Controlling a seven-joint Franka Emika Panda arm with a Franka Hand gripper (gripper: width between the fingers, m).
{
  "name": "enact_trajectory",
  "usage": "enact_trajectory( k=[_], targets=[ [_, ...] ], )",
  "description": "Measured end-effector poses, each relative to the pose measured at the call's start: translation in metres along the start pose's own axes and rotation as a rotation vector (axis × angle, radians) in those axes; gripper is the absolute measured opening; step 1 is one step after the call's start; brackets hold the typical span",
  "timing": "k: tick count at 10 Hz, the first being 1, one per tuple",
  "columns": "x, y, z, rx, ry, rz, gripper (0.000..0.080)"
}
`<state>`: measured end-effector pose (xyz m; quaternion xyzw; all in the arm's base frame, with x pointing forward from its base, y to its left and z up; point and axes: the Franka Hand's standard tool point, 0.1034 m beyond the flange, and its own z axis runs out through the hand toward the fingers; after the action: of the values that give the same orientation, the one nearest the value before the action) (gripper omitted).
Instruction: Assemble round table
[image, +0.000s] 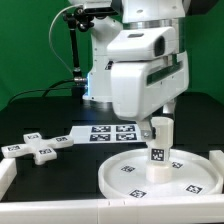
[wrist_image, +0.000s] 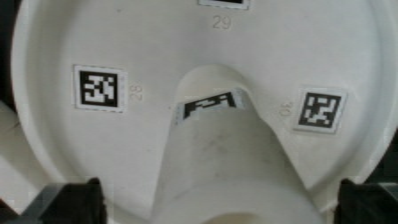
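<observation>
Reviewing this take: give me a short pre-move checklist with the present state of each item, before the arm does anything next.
1. Tool open: ok.
2. Leg upright on the round disc: ok.
3. Tool straddling the leg: ok; wrist view shows the fingertips on either side of it.
4. Leg seated in the disc's centre: cannot tell.
5. Cross-shaped piece lying apart on the table, to the exterior view's left: ok.
6. Marker board free of parts: ok.

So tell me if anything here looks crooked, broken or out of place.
Nothing stands out. The leg stands upright on the round disc, the cross piece lies flat on the table, and no part looks damaged.
</observation>
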<state>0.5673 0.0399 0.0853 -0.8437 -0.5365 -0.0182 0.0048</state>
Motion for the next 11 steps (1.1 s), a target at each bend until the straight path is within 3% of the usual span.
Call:
enact_trajectory(
  k=[5,10,11],
  targets=[
    [0.0115,0.0029,0.0027,-0.023,-0.057,-0.375,0.0649],
    [0.0065,0.0045,0.004,-0.024,-0.083,-0.592,0.0649],
    [0.0035,0.0053,0.0043,-0.021,-0.085,-0.587,0.0498]
  ],
)
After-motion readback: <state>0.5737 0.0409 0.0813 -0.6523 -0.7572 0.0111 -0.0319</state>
